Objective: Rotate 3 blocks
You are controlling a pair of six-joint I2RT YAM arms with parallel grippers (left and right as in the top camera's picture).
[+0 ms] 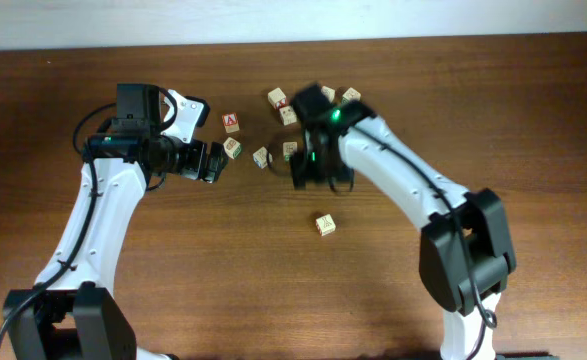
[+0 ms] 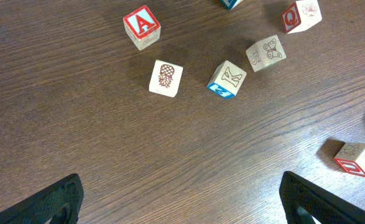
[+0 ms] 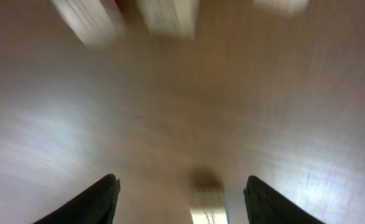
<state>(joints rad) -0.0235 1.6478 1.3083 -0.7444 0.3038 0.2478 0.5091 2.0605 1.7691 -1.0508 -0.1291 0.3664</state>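
Right tool (image 3: 181, 190) is open above the desk (image 3: 281, 112), its fingers apart; a blurred pale block (image 3: 207, 210) shows low between them, seemingly clear of both. Left tool (image 2: 181, 186) is spread wide, with nothing between its fingers. Ahead of it the blocks (image 2: 166, 78) lie loose on the wood: a pineapple print, a K block (image 2: 226, 79) just beside it, a butterfly block (image 2: 266, 52) near that. The red "A" block (image 2: 142, 26) sits beyond. From overhead, a lone block (image 1: 324, 224) lies well apart from the cluster

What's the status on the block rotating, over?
Left claw open, empty. Right claw open, blurred block below it, not gripped. Pineapple block, K block loose ahead of left claw. No obstruction seen.
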